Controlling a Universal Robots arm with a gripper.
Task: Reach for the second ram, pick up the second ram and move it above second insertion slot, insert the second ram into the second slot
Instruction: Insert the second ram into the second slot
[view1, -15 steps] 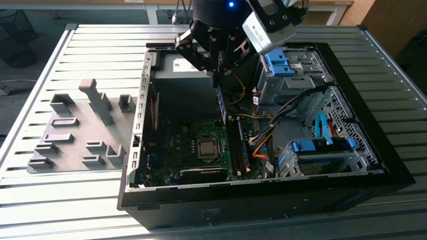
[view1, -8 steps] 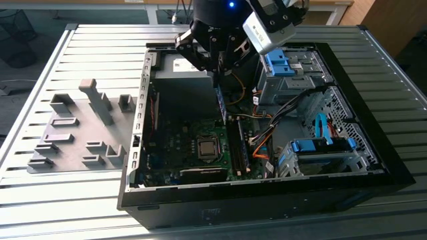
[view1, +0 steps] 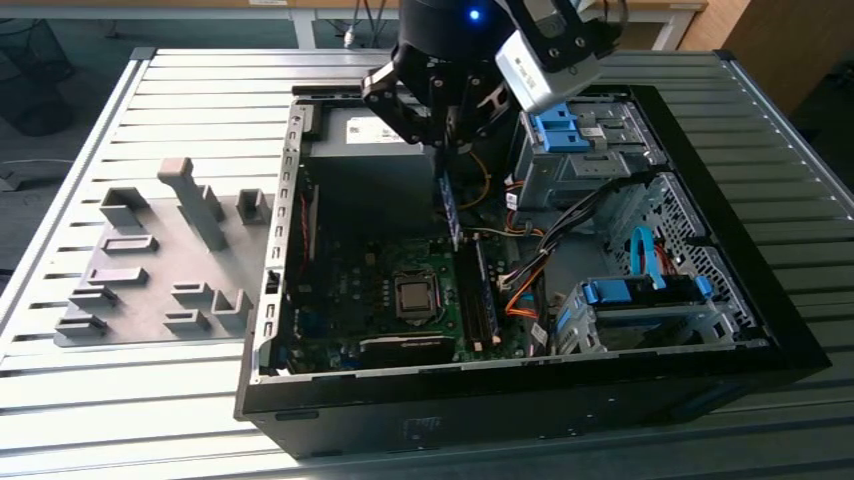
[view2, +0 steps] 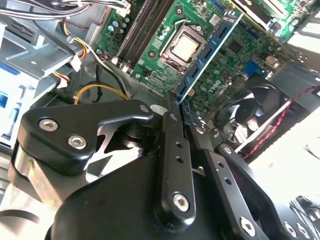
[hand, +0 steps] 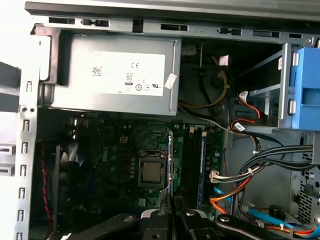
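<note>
bright daylight | glare blown out at edges | case interior shadowed

My gripper (view2: 179, 106) has its two black fingers (view2: 171, 145) closed on the second ram (view2: 207, 55), a blue-green stick that I hold above the green motherboard (view2: 165, 50). It crosses just beside the silver processor (view2: 186, 47). A black fan (view2: 250, 117) sits near the board's edge.

PC case (view1: 747, 330) lies open on table (view1: 174, 400). Fixture plate (view1: 147, 265) on table at case's side, exterior view's left. Mobo (view1: 387, 300) in case floor, drive cages (view1: 627, 310) to exterior view's right. Gripper (view1: 441, 140) w/ ram (view1: 451, 205) hangs above mobo, CPU (hand: 151, 171) just beside ram.
</note>
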